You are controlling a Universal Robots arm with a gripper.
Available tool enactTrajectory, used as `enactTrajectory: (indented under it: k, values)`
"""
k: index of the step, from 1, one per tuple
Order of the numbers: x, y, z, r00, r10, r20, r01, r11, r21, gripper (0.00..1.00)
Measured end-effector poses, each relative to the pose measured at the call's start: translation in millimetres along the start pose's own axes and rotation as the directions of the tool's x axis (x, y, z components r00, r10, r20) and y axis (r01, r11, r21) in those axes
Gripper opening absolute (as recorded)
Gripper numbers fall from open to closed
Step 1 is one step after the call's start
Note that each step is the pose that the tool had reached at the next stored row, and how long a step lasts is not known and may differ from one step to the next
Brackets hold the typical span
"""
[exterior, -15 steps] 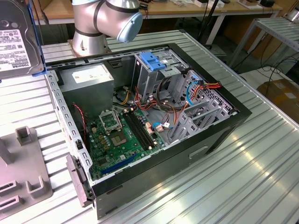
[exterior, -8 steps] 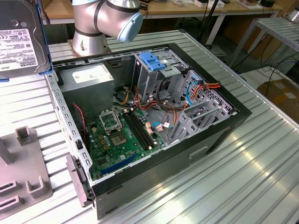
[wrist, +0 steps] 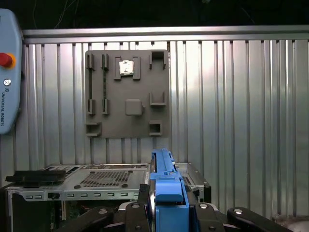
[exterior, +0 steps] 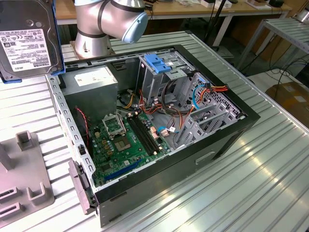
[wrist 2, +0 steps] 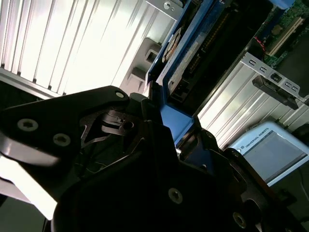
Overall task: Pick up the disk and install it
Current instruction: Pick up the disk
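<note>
The disk (exterior: 26,41) hangs in the air at the exterior view's upper left, its white label facing the camera and a blue carrier rail down its side. It is beside and above the open computer case (exterior: 207,157). In the first wrist view my gripper (wrist: 166,209) is shut on the disk's blue carrier (wrist: 165,186), with a black finger (wrist: 143,200) pressed against one side. In the second wrist view the disk (wrist 2: 190,53) stands edge-on beyond the gripper (wrist 2: 166,126), its blue rail caught between the dark fingers.
Inside the case stand a metal drive cage with a blue handle (exterior: 159,63), a grey power-supply box (exterior: 89,83) and the green motherboard (exterior: 120,140). A grey fixture plate (exterior: 24,186) lies on the ribbed metal table (exterior: 270,183). A teach pendant (wrist: 7,72) sits at the table's edge.
</note>
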State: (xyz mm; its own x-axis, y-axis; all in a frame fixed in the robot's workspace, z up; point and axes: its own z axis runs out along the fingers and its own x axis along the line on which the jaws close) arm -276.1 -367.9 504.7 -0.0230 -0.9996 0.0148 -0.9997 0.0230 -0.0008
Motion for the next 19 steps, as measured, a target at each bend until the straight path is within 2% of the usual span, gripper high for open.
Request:
enactTrajectory:
  k: [19]
  values:
    - [-1.0,-41.7,0.0,1.0,0.0,0.0,0.0,1.0,0.0,0.37]
